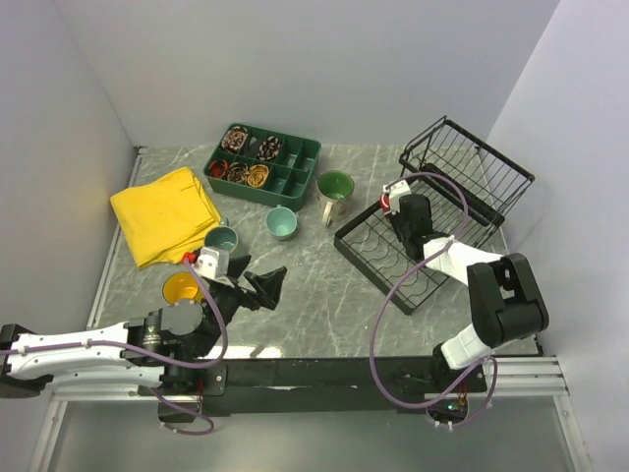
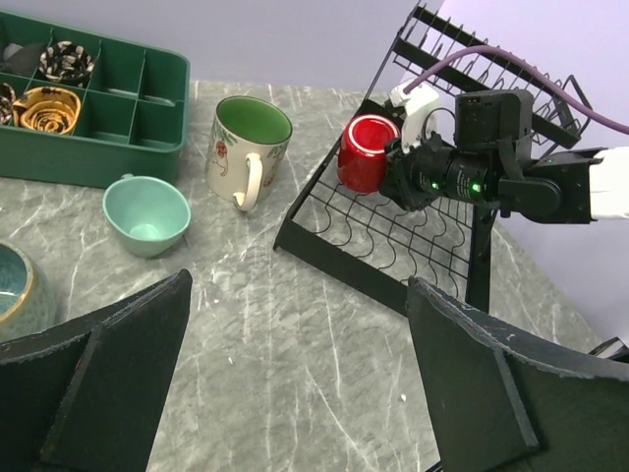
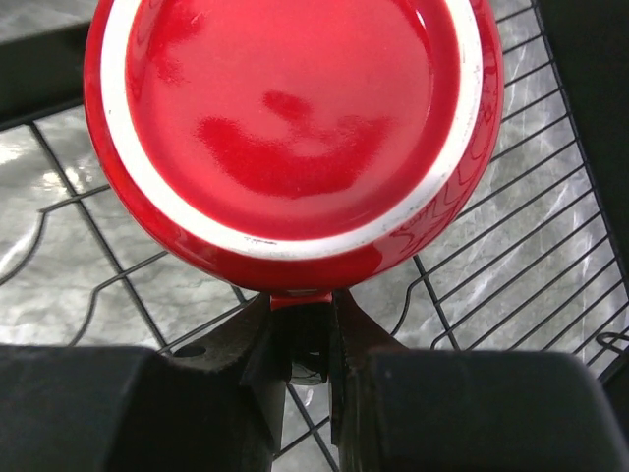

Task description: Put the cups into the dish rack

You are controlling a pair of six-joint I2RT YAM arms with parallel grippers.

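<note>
Red cup (image 3: 295, 128) held sideways over the dish rack (image 1: 373, 256), right of centre in top view.
Right jaws clenched, seemingly on its handle; left jaws released above bench (image 1: 324, 295), lower left.

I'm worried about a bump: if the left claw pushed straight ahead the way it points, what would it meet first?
Most likely the bare table, since the open left claw tilts down toward it. If it cleared that, the dish rack comes next, at its near edge; depth is unclear.
</note>
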